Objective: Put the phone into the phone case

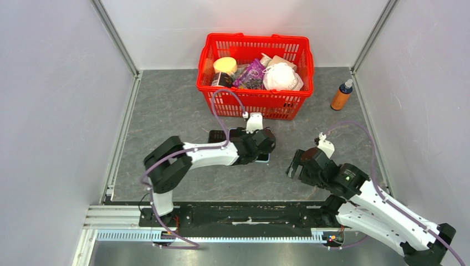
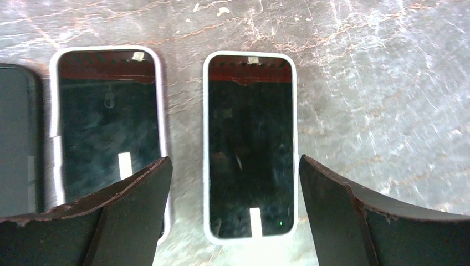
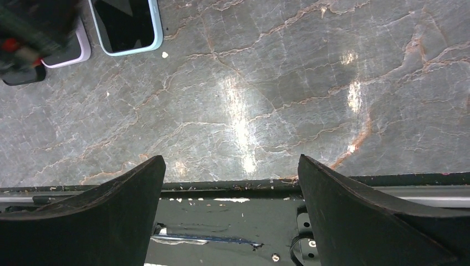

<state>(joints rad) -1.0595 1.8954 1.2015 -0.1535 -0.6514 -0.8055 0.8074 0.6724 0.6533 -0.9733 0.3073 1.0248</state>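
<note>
**Phone lies flat under the wide-open left gripper, seemingly already in its case**

At the far left of the left wrist view a dark slab (image 2: 16,138) lies cut off by the frame edge; I cannot tell whether it is a phone or a bare case. Just beside it lies a second phone (image 2: 105,127) with a lilac rim. Across a strip of bare table (image 2: 185,111) lies the phone (image 2: 249,147), screen up, with the pale rim of the phone case (image 2: 205,138) running all round it. The left gripper (image 2: 234,160) hangs above it with its jaws spread wide, one finger on each side, holding nothing.

The phone looks to be inside the case, so the step in hand is probably seating it. Whether the corners have clicked home cannot be told. The next move calls for an even press downward, or a straight lift clear that does not drag the phone.

Further right, the right gripper (image 3: 231,166) is also spread wide and empty, over bare table well apart from the phones.

The right wrist view shows the case rim as light blue, where the left wrist view washes it white. In the top view the left arm hides most of the phones, but only that view shows the red basket (image 1: 255,102) behind them.
</note>
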